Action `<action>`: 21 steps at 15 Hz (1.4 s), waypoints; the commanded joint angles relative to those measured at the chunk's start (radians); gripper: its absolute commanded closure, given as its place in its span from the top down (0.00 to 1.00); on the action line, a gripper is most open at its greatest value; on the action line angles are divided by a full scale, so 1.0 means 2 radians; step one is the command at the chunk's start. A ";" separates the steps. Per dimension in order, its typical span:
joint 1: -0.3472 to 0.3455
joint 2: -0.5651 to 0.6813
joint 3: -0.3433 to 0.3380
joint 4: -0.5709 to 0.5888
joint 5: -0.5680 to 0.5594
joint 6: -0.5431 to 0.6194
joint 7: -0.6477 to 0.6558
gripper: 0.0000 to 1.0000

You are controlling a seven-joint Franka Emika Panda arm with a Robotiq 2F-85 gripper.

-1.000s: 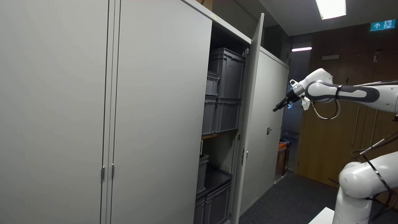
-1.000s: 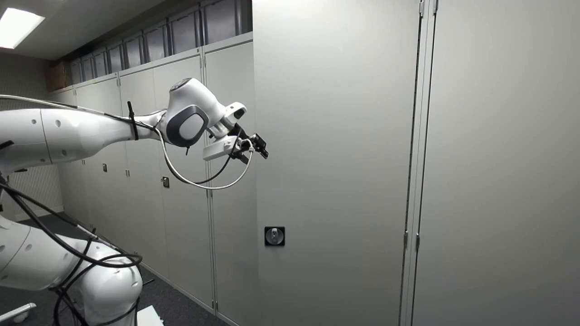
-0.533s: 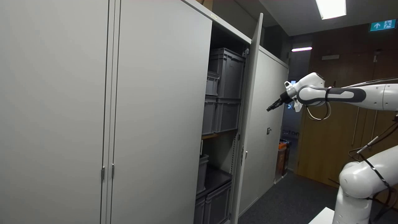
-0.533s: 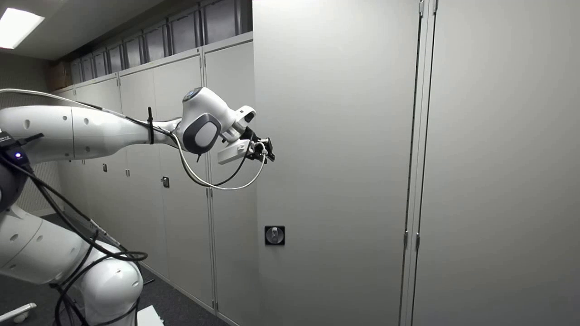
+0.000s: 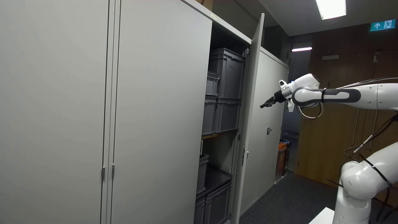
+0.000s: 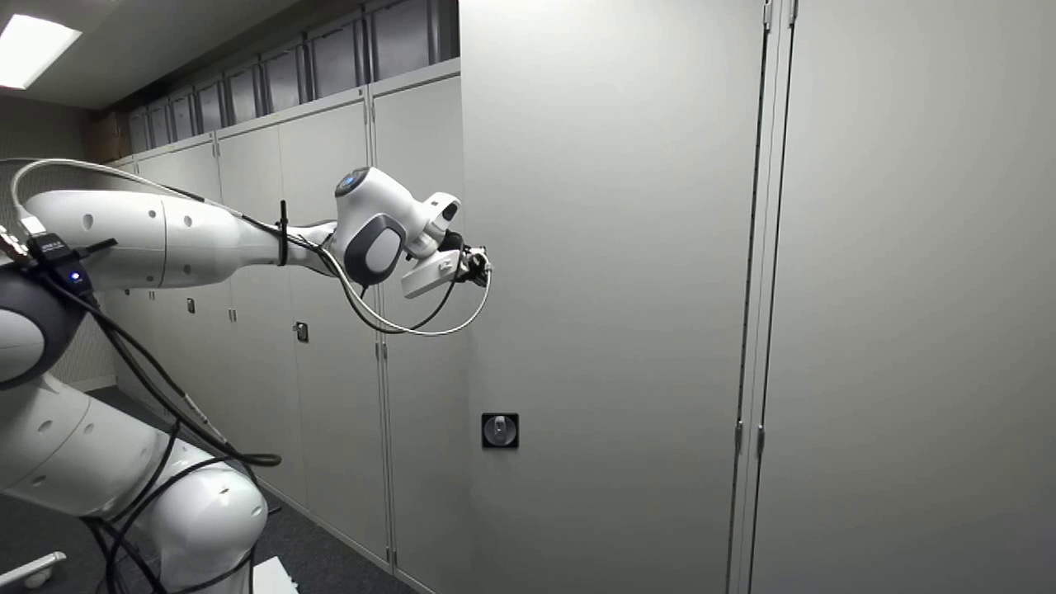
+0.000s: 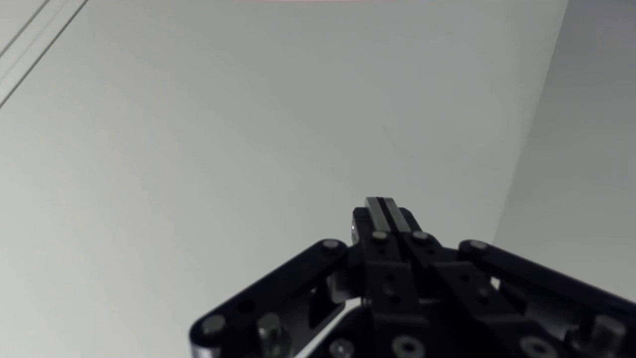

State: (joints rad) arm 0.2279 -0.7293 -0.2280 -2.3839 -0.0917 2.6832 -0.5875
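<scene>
Cabinet door (image 6: 619,272), standing ajar, lies just beyond the gripper (image 7: 381,201), whose fingers (image 7: 376,215) are clenched together around nothing, with no contact visible. A slow, square approach to its face, well clear of the lock (image 6: 500,431), would probably serve best. Grey storage bins (image 5: 230,77) stand behind the door, inside the cabinet (image 5: 231,28).

The tall, flat cabinet door (image 6: 610,247) is plain pale grey; the square lock (image 6: 500,431) near its edge, black and silver-grey. The boxy plastic crates (image 5: 230,74) are solid mid-grey. The slim two-fingered gripper (image 7: 381,201) is black with light-grey strips along its fingertips (image 7: 376,211); the rounded robot arm (image 6: 202,235), white with charcoal panels.
</scene>
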 commanded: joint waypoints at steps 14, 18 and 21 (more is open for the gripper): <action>0.119 0.036 -0.062 0.021 0.044 0.080 -0.090 0.00; 0.140 0.042 -0.076 0.028 0.062 0.079 -0.112 0.00; 0.153 0.052 -0.084 0.036 0.076 0.081 -0.128 0.00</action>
State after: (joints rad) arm 0.4916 -0.6677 -0.3695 -2.3546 0.0119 2.8043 -0.7794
